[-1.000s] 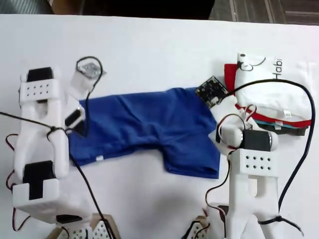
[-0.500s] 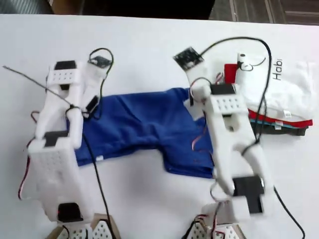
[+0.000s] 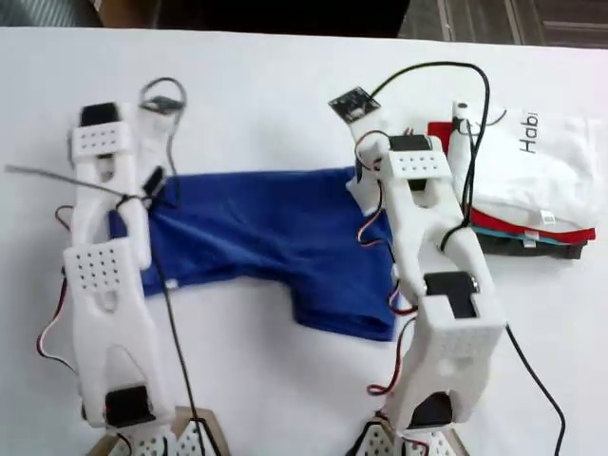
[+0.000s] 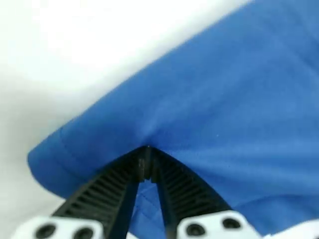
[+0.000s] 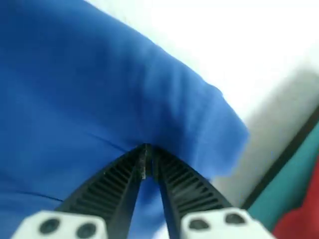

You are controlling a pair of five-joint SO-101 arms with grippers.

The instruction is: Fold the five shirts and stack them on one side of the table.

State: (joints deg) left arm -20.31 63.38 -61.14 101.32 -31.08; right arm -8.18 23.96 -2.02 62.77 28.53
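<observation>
Shirt [image 3: 275, 237], blue, spread over centre of white table [image 3: 285, 85] in high view. Pinched at its left end by left gripper [image 4: 145, 164], at right end by right gripper [image 5: 146, 162], both clamped on cloth. Folded stack [image 3: 532, 190] at right edge of frame.

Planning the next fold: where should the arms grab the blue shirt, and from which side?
Pinch the blue shirt at the two ends of its far edge, from above. It lies flat and wide, so one grip per end should lift it evenly. The left gripper and right gripper are shut on cloth there.
</observation>
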